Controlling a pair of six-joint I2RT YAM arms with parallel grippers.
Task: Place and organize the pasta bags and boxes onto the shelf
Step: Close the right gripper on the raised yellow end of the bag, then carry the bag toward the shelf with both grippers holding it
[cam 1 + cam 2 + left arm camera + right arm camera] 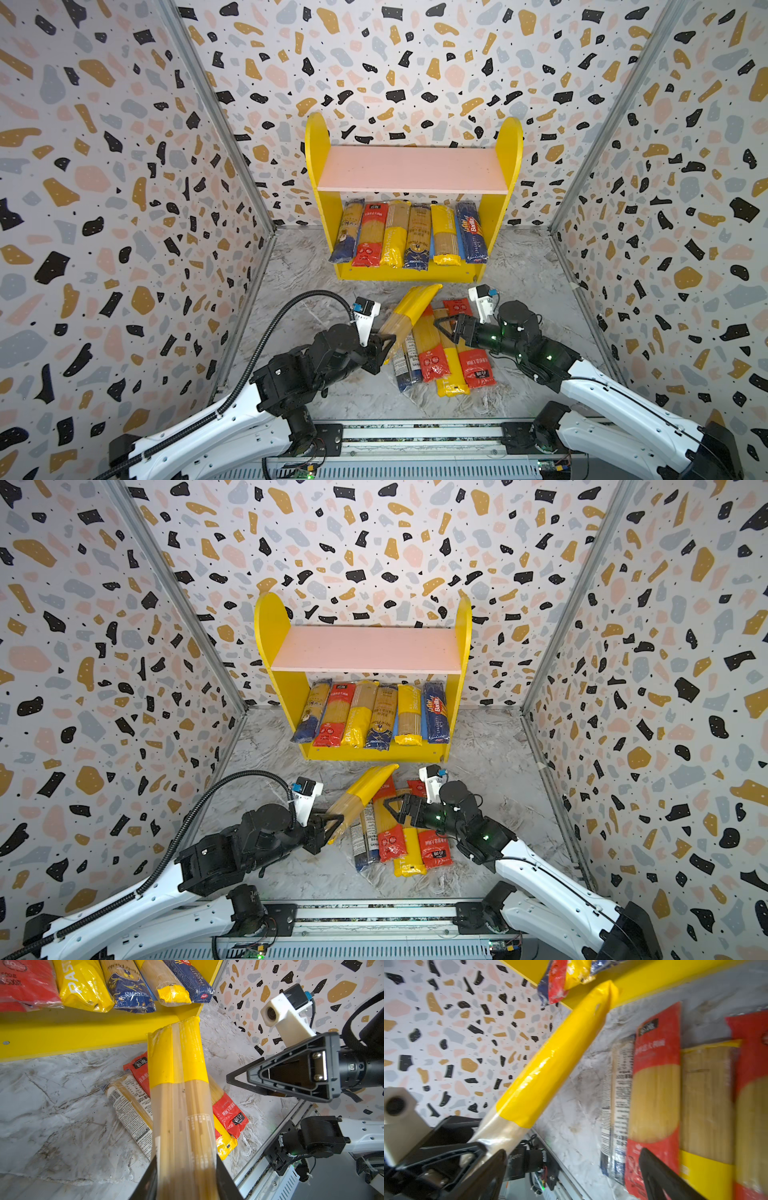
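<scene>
My left gripper [384, 347] [186, 1159] is shut on the clear end of a yellow-ended spaghetti bag [409, 309] [178, 1076]. The bag is lifted off the floor, and its yellow end points at the shelf's front lip [407, 272]. Over the pile of several pasta packs [440, 361] [656, 1088] on the floor, my right gripper [446, 324] [572, 1152] stands open and holds nothing. The shelf [318, 166] stands against the back wall with a bare pink upper board [411, 168]. Several packs [409, 237], the blue Barilla pack [471, 235] at the right among them, lie side by side on its lower tier.
Terrazzo-patterned walls [124, 187] close in the left, back and right. The floor is grey marble [299, 282]. A metal rail [415, 432] carrying both arm bases runs along the near edge. The two grippers face each other closely over the pile.
</scene>
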